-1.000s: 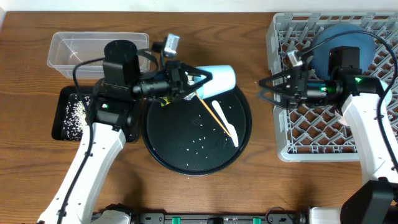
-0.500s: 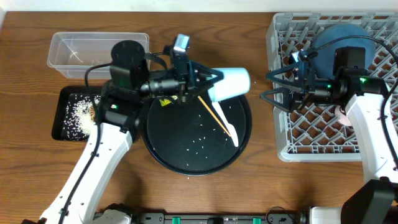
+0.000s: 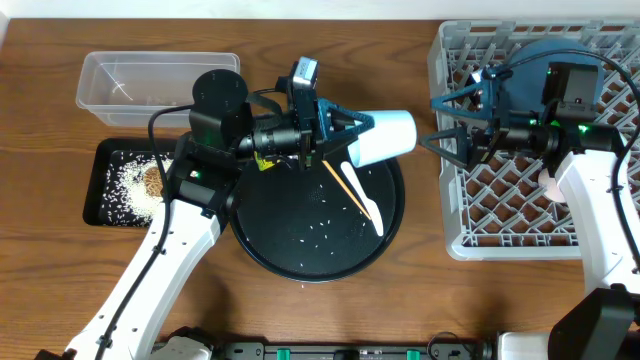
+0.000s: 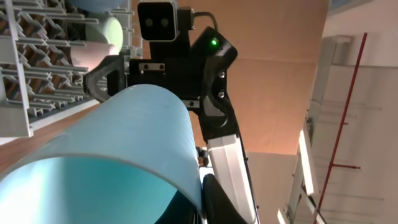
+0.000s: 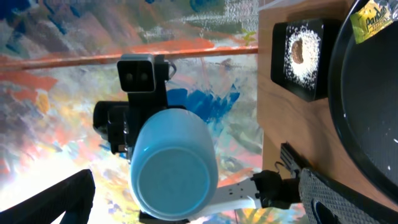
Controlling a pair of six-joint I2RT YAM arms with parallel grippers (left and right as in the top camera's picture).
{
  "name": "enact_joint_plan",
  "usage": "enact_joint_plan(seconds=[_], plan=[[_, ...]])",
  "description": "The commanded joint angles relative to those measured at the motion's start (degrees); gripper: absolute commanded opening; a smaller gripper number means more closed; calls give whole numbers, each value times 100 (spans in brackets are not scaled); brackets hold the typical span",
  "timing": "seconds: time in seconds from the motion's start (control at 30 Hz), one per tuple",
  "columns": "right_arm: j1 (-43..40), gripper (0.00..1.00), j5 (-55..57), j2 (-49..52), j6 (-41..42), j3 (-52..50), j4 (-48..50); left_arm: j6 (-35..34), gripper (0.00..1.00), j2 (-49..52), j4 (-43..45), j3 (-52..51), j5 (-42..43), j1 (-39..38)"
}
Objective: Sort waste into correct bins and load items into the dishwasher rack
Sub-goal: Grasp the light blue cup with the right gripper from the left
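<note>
My left gripper (image 3: pixel 352 138) is shut on the rim of the light blue cup (image 3: pixel 386 137), which it holds on its side above the right rim of the round black tray. The cup's base (image 5: pixel 171 177) faces my right gripper (image 3: pixel 438 122). That gripper stands open at the left edge of the dishwasher rack (image 3: pixel 470 215), a short gap from the cup. A dark blue bowl (image 3: pixel 528 70) sits in the rack's far part. The white spoon (image 3: pixel 366 197) lies on the round tray with scattered rice grains (image 3: pixel 322 228). A yellow wrapper (image 3: pixel 266 163) lies under my left wrist.
The large round black tray (image 3: pixel 262 235) also holds a thin orange stick (image 3: pixel 345 190). At the left, a shallow black tray (image 3: pixel 100 165) holds rice and a brown lump (image 3: pixel 152 182). A clear tub (image 3: pixel 110 78) stands behind it.
My left arm has carried the cup to the right, toward the rack. My right gripper has shifted slightly up and right, still open.
</note>
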Motion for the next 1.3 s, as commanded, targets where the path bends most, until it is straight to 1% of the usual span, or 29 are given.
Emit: enact_joint_plan(seconds=[0.0, 0.17, 0.23, 0.4, 0.47, 0.57, 0.8, 0.97, 1.13, 1.27], plan=[[-13, 99, -136, 24, 839, -17, 232, 37, 6, 37, 48, 28, -216, -96], [155, 99, -136, -11, 1775, -17, 973, 151, 6, 160, 52, 28, -289, -140], [223, 99, -136, -42, 2251, -17, 1438, 179, 6, 223, 127, 28, -278, -140], [358, 99, -133, -129, 3545, -17, 2743, 79, 6, 317, 772, 28, -260, -140], [417, 99, -127, -160, 3847, -17, 2964, -107, 6, 317, 1139, 28, -262, -140], [535, 99, -42, -166, 3943, -17, 2955, -221, 6, 317, 1440, 28, -264, -140], [822, 99, 92, -166, 3995, -17, 2959, -216, 6, 387, 1438, 28, -260, -140], [857, 99, 151, -166, 3995, -17, 2959, -216, 6, 415, 1438, 28, -238, -140], [911, 91, 127, -166, 3995, -17, 2959, -186, 6, 450, 1438, 28, -245, -138], [960, 82, 129, -166, 3995, -17, 2959, -166, 6, 535, 1438, 28, -240, -138]])
